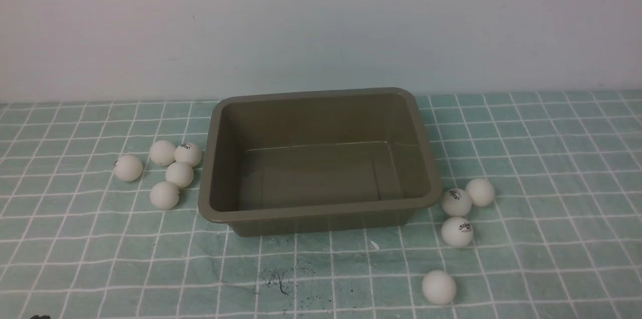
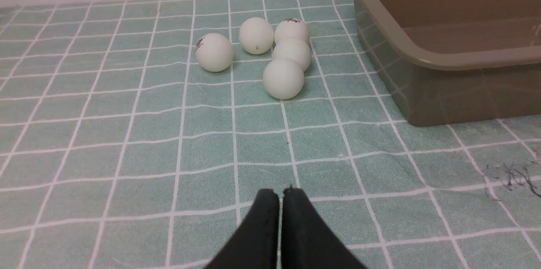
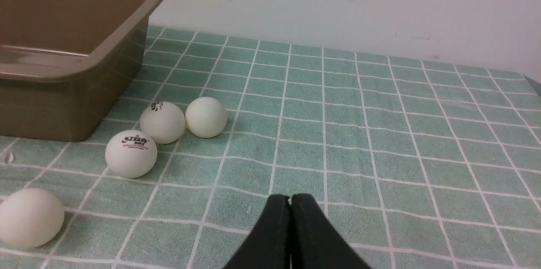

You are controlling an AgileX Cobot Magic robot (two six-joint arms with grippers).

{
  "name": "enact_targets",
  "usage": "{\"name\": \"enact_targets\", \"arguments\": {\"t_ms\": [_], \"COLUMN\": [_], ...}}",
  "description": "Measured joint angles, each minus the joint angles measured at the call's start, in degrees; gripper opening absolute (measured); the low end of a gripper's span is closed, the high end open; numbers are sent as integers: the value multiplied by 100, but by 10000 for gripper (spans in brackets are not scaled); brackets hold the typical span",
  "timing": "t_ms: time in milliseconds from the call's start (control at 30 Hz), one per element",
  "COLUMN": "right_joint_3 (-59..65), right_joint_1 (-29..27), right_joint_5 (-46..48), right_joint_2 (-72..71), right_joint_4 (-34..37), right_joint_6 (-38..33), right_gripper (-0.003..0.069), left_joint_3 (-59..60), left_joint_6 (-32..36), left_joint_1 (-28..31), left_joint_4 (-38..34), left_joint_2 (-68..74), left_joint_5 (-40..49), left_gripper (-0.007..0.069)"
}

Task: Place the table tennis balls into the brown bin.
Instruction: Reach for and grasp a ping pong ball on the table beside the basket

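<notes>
**Brown bin (image 1: 321,212) empty on the counter (image 1: 551,259); table tennis balls (image 1: 179,174) outside it.**
Five cluster at its left, four at its right; left hand (image 2: 281,195) and right hand (image 3: 290,199) clenched, empty. Risk: grasping one ball knocks touching neighbours away.

Saw only one corner of the brown bin (image 2: 444,61) from each wrist. Lost part of the table tennis ball (image 3: 25,218) at 5 o'clock of the bin past the picture's edge. Caught only tips of the left gripper (image 2: 281,193) and right gripper (image 3: 290,198).
</notes>
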Motion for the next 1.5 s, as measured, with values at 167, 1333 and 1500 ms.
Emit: {"name": "enact_targets", "arguments": {"t_ms": [167,1333,1500], "right_joint_3": [0,0,42], "right_joint_1": [0,0,0], "right_joint_5": [0,0,-332], "right_joint_2": [0,0,0], "right_joint_4": [0,0,146], "right_joint_6": [0,0,77], "right_gripper": [-9,-9,-9], "left_joint_3": [0,43,-141], "left_joint_6": [0,-342,-914], "left_joint_1": [0,0,0], "left_joint_4": [0,-1157,-1395], "left_joint_2": [0,0,0], "left_joint_5": [0,-2712,-4470], "left_gripper": [-5,-5,-5]}}
